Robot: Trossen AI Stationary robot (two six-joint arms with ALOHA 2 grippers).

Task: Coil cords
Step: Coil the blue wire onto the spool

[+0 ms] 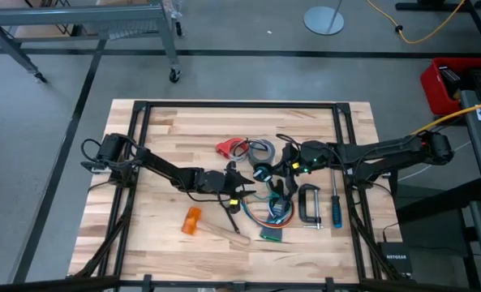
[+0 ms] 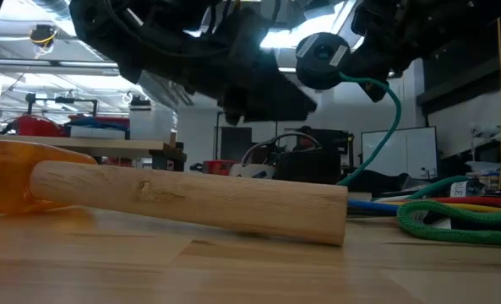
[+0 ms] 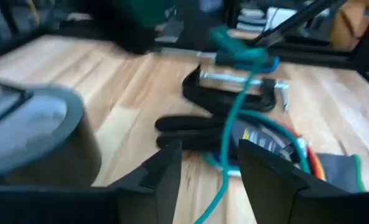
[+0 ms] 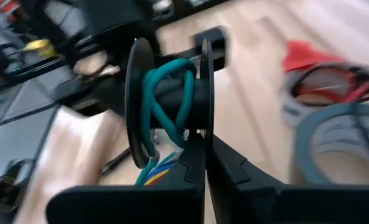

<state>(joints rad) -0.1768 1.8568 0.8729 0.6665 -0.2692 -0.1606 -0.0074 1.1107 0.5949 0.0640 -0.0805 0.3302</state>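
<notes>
Two arms meet at the middle of the table (image 1: 167,122), and you are part way through winding a cord.

Your right gripper (image 4: 200,140) is clamped on a black spool (image 4: 168,102), held up off the wood. The green cord (image 4: 165,93) already loops round its core a few times and runs down to the loose pile (image 1: 272,212) near the clamp (image 1: 309,203). Your left gripper (image 3: 209,171) is spread apart with the cord passing between its fingers (image 3: 165,177), not pinched. I think you next need to close on that cord and lead it round the spool again. The red-ended cord (image 1: 234,148) lies by the tape (image 1: 260,148), untouched. The low view shows the spool lifted; only the right wrist view shows the wraps.
</notes>
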